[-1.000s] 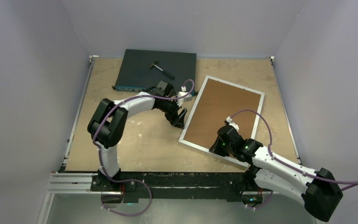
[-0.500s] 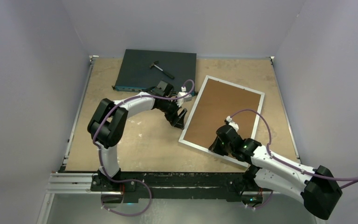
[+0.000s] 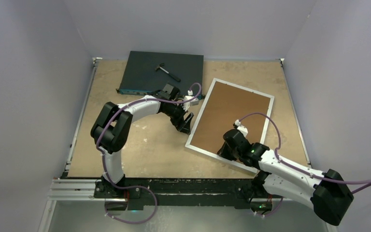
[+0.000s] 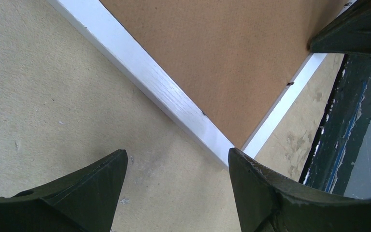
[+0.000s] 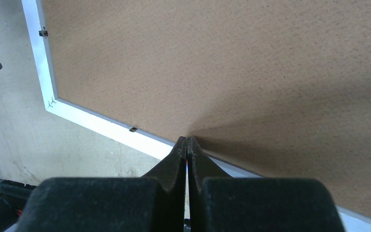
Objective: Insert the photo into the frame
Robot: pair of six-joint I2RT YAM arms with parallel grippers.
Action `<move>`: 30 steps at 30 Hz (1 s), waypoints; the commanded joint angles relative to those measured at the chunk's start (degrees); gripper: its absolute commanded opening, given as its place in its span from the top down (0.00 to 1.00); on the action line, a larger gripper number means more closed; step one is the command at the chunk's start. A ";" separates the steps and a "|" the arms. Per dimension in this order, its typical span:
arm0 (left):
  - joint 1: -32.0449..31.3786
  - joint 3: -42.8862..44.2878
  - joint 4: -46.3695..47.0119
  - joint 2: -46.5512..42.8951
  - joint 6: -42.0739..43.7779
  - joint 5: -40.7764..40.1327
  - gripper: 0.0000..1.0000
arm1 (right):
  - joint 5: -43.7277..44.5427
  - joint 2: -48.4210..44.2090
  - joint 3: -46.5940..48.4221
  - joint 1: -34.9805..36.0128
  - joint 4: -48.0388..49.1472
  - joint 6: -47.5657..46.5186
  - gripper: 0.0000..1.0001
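The frame (image 3: pixel 194 124) lies face down at the table's right centre, its thin white border around a brown backing board (image 3: pixel 232 113). The photo is hidden. My left gripper (image 3: pixel 187 123) stands open just left of the frame's left edge; in the left wrist view the white border (image 4: pixel 164 92) runs past the right fingertip (image 4: pixel 251 179) and nothing is between the fingers. My right gripper (image 3: pixel 224 151) is shut with nothing in it, its tips (image 5: pixel 187 141) against the backing board (image 5: pixel 222 63) beside the frame's near border (image 5: pixel 96 121).
A dark flat network switch box (image 3: pixel 145 72) sits at the back left with a small hammer-like tool (image 3: pixel 166 71) on top. Small metal tabs (image 5: pixel 133 129) line the frame's inner edge. The table's dark front rail (image 4: pixel 343 125) runs just past the frame's near corner.
My right arm has shifted slightly, its gripper creeping a little to the left along the board's near edge. The left arm and the frame have not moved.
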 commanded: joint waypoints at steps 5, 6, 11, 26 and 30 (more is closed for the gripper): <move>-0.20 1.36 0.24 -2.93 0.84 1.12 0.25 | 1.40 0.05 4.91 0.06 -2.20 0.05 1.00; -0.22 1.51 0.23 -3.12 0.55 1.16 0.25 | 1.80 -0.01 6.49 -0.07 -2.41 -0.21 0.97; -0.18 2.05 1.66 -5.04 -0.23 0.07 0.20 | 10.85 3.31 17.63 -2.59 -2.96 -4.12 0.48; -0.21 -3.04 -2.51 -9.23 6.41 -4.24 0.13 | 10.99 39.84 49.71 -34.69 15.76 -27.21 0.36; -0.21 -2.46 -0.88 -8.09 4.41 -2.42 0.15 | 10.78 46.87 55.94 -39.19 14.44 -28.08 0.39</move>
